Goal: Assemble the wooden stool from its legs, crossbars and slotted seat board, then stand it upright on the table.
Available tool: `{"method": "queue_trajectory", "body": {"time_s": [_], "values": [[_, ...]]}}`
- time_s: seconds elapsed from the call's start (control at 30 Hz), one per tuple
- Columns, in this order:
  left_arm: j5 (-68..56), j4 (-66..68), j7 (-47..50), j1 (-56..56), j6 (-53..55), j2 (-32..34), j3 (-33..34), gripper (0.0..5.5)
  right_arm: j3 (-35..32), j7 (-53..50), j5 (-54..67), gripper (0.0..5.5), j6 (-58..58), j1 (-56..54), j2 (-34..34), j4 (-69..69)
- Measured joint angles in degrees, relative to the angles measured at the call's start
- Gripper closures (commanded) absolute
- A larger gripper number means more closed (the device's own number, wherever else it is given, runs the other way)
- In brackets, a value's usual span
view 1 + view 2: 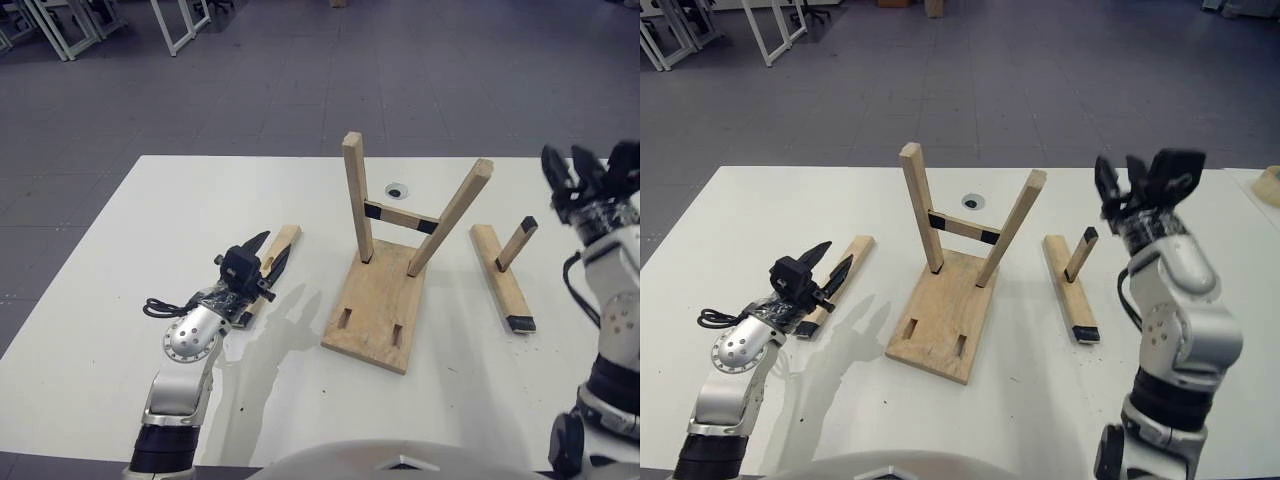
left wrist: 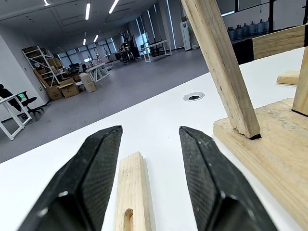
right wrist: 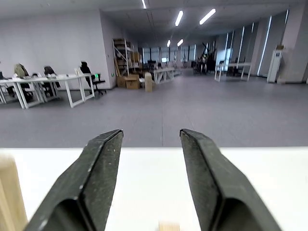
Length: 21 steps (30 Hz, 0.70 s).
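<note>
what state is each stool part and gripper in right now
seat board: flat on the table, two near slots empty
fitted legs: standing in the far slots, joined by a crossbar
loose leg: lying flat below the open fingers of the left gripper, not clamped
leg on the right: lying flat, short bar sticking up from it
right gripper: raised, fingers open, empty

The left arm (image 1: 190, 350) enters at the lower left of the frame and lies stretched forward, low over the worktop (image 1: 100, 260). Its wrist is about level, and its jaws stand parted, pointing toward the centre. The right arm (image 1: 1170, 300) stands at the right edge with the elbow bent and the forearm nearly upright. Its jaws are spread apart at the upper right, aimed up and away.
</note>
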Motion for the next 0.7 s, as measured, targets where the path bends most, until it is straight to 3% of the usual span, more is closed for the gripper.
{"method": "queue_trajectory", "body": {"time_s": [0.1,0.23,0.5,0.7], "values": [[0.0,-0.2,0.2,1.0,0.1,0.1,0.6,3.3,1.2,3.4,-2.9,2.21,-6.7,15.1,2.0,-2.5],[0.0,-0.3,0.1,1.4,0.2,0.1,0.8,3.3,3.2,6.3,-6.7,1.57,-14.0,25.1,3.0,0.6],[0.0,-0.1,-0.4,1.1,0.2,0.1,0.4,3.3,7.2,8.7,-9.5,1.57,-15.5,25.3,2.8,13.6],[0.0,0.0,-0.5,1.0,0.2,0.0,0.3,3.3,8.2,8.5,-11.1,2.76,-14.6,24.7,2.6,17.6]]}}
